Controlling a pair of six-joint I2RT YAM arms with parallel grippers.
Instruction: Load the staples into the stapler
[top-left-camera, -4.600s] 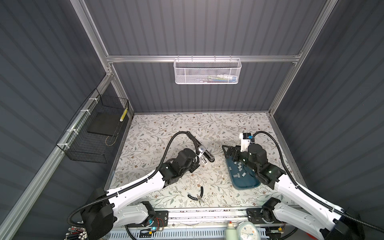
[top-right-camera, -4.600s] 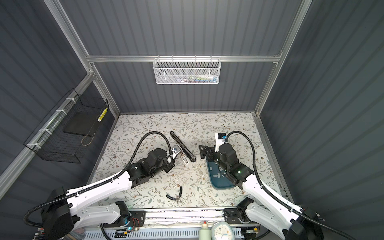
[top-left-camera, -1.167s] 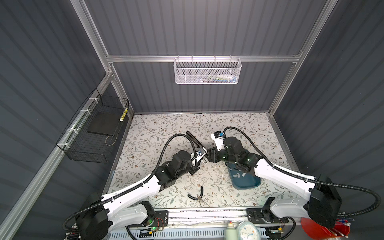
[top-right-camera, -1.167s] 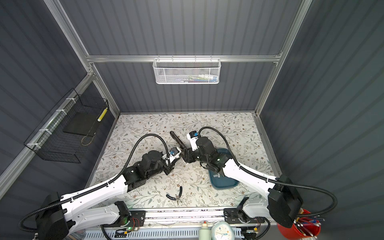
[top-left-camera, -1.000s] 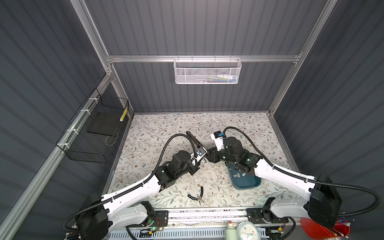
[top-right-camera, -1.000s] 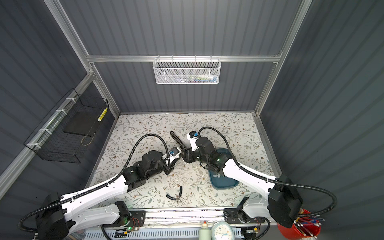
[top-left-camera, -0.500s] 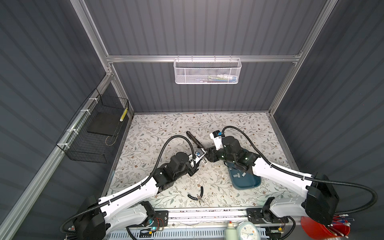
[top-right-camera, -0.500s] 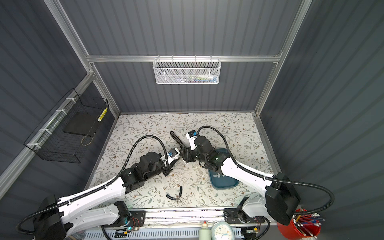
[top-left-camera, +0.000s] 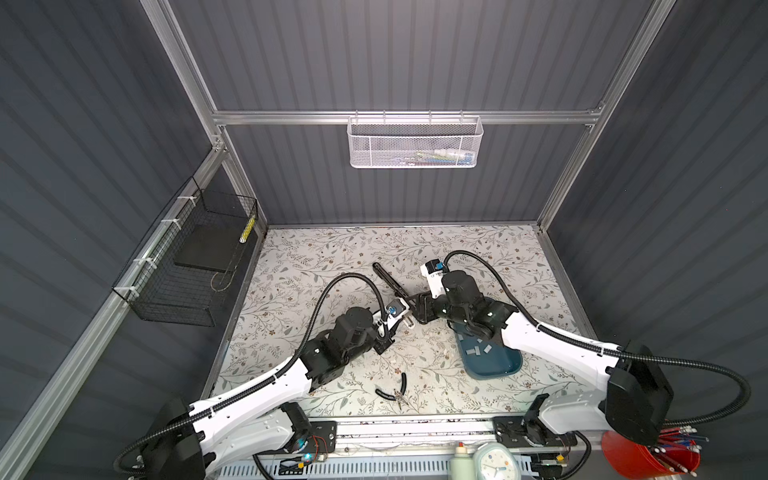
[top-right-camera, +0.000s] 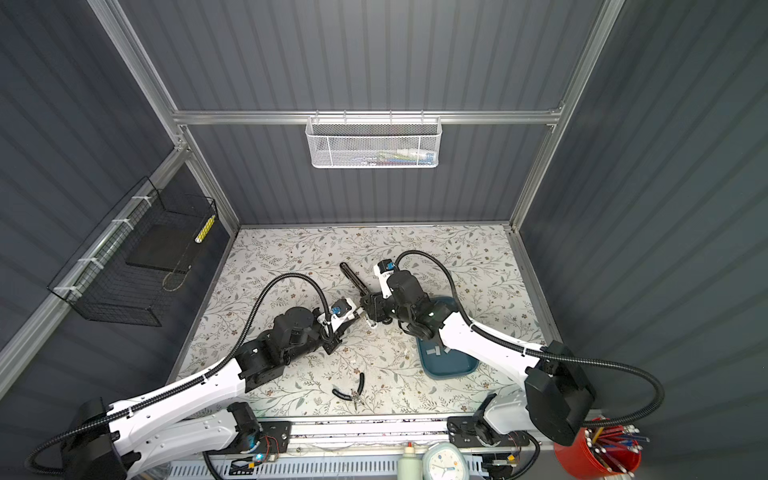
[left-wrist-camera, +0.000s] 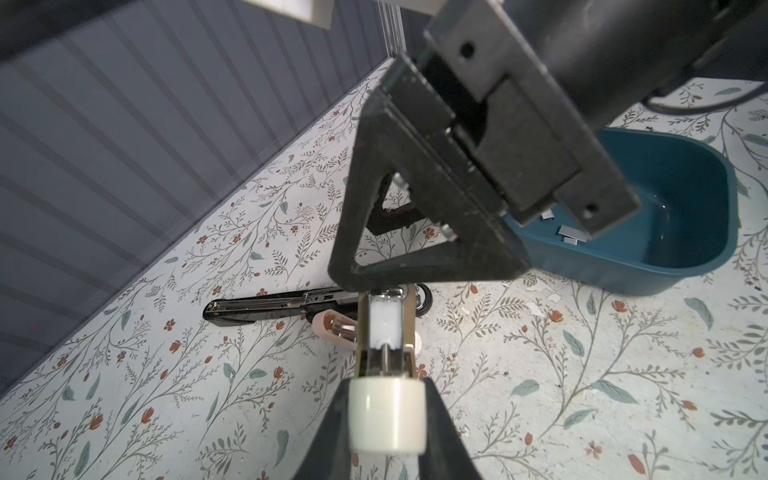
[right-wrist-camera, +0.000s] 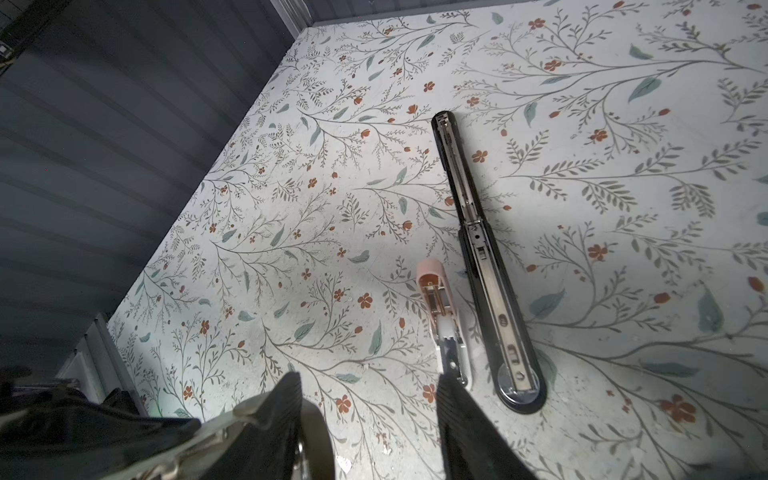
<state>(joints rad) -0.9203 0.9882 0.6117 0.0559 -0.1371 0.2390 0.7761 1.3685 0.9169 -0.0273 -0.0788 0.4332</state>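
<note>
Right gripper's (right-wrist-camera: 370, 379) white wrist mount (top-left-camera: 432, 276), print illegible

Black stapler (right-wrist-camera: 478, 249): glossy plastic shell, shiny metal rail. Pink stapler (right-wrist-camera: 442, 316): smooth matt plastic, coppery polished metal inside. Staples (left-wrist-camera: 573, 233): dull grey metal. Tray (left-wrist-camera: 623, 270): smooth semi-gloss teal plastic. Bench (right-wrist-camera: 291, 208): matt printed floral surface, scuffed.

White arm shells (top-left-camera: 552, 340) alternating with black joint housings (top-left-camera: 457, 286); black ribbed cable (top-left-camera: 469, 252) arching back from right gripper (right-wrist-camera: 368, 384); its triangular black finger (left-wrist-camera: 415, 272) carrying silver screws.
</note>
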